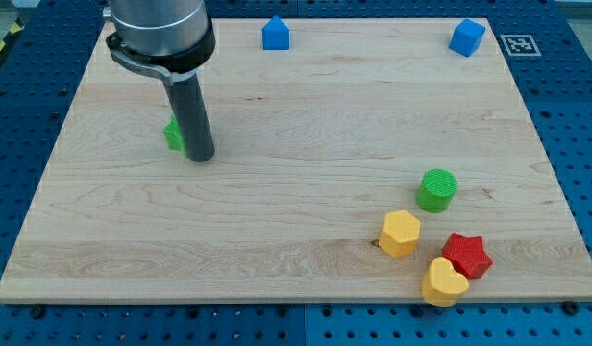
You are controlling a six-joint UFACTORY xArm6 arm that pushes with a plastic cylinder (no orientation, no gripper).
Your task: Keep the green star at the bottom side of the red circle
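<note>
A small green block [172,135] lies at the view's upper left, mostly hidden behind the rod, so its shape cannot be made out. My tip [201,158] rests on the board right against this block's right side. No red circle shows in the view; the arm's body covers part of the board's top left. A red star [467,255] lies at the lower right.
A green cylinder [436,189], a yellow hexagon [400,234] and a yellow heart [443,282] sit close around the red star. Two blue blocks [276,35] [466,37] lie along the wooden board's [296,192] top edge.
</note>
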